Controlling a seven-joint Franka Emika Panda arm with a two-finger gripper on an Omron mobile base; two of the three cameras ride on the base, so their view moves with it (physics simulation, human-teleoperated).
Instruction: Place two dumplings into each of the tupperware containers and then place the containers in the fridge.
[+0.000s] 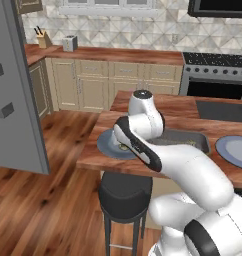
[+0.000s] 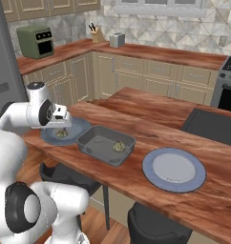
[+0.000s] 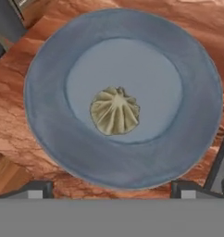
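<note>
A pleated beige dumpling [image 3: 115, 111] lies in the middle of a round blue-grey plate [image 3: 44, 92] on the wooden island counter. My gripper [image 3: 111, 187] hangs open straight above it, one fingertip [image 3: 40, 187] on each side and nothing between them. From the right base view the gripper [image 2: 60, 127] hovers just over that plate [image 2: 78, 127] at the counter's left end. Another dumpling [image 2: 119, 147] sits in a dark grey tupperware container beside the plate. The grey fridge [image 1: 18, 100] stands at the far left. No other tupperware container is in view.
A second blue-grey plate [image 2: 153, 176] lies right of the tupperware container. Two dark stools [image 1: 124, 195] [image 2: 158, 226] stand at the island's near edge. A steel stove [image 1: 215, 75] and a dark sunken area [image 2: 217, 126] are at the far right.
</note>
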